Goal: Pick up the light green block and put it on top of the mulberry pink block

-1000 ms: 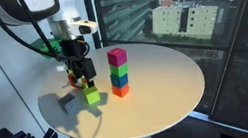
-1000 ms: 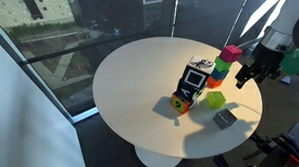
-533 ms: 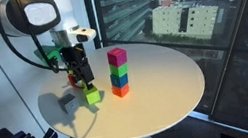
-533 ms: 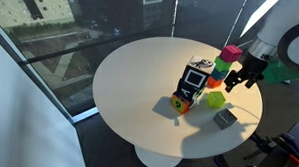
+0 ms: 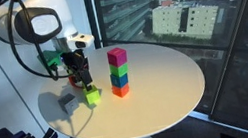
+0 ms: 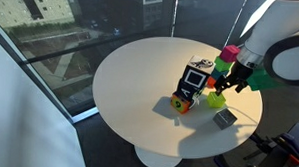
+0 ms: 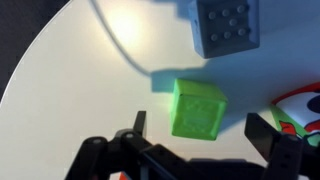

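The light green block (image 7: 197, 108) lies on the white round table (image 5: 159, 98); it shows in both exterior views (image 5: 93, 96) (image 6: 217, 98). My gripper (image 7: 200, 128) is open right above it, not touching it. It also shows in both exterior views (image 5: 84, 83) (image 6: 230, 84). The mulberry pink block (image 5: 117, 56) tops a stack of blue, green and orange-red cubes (image 5: 119, 80); it also shows in an exterior view (image 6: 233, 53).
A grey studded block (image 7: 227, 24) lies just beyond the green one, also in an exterior view (image 6: 224, 118). A dark patterned box and small coloured pieces (image 6: 192, 85) sit near the table's middle. The table edge is close by the gripper.
The gripper has come down toward the light green block and now hangs above it. The blocks have not moved.
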Action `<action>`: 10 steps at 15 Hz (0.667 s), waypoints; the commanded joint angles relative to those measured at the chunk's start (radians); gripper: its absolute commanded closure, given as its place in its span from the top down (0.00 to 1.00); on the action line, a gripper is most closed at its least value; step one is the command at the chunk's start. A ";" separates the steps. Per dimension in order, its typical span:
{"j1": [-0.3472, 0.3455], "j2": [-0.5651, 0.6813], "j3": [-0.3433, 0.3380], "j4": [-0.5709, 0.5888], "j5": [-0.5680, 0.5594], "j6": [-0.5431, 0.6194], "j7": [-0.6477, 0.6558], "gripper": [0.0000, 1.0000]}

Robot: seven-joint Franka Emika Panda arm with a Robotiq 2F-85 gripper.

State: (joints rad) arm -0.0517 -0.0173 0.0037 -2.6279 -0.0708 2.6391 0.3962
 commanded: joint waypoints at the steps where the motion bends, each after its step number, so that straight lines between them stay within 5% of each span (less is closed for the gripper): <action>1: 0.017 0.047 -0.003 0.031 -0.014 0.037 0.042 1.00; 10: 0.056 0.139 -0.022 0.078 -0.013 0.098 0.057 1.00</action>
State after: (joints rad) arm -0.0179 0.0853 0.0004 -2.5840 -0.0708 2.7250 0.4173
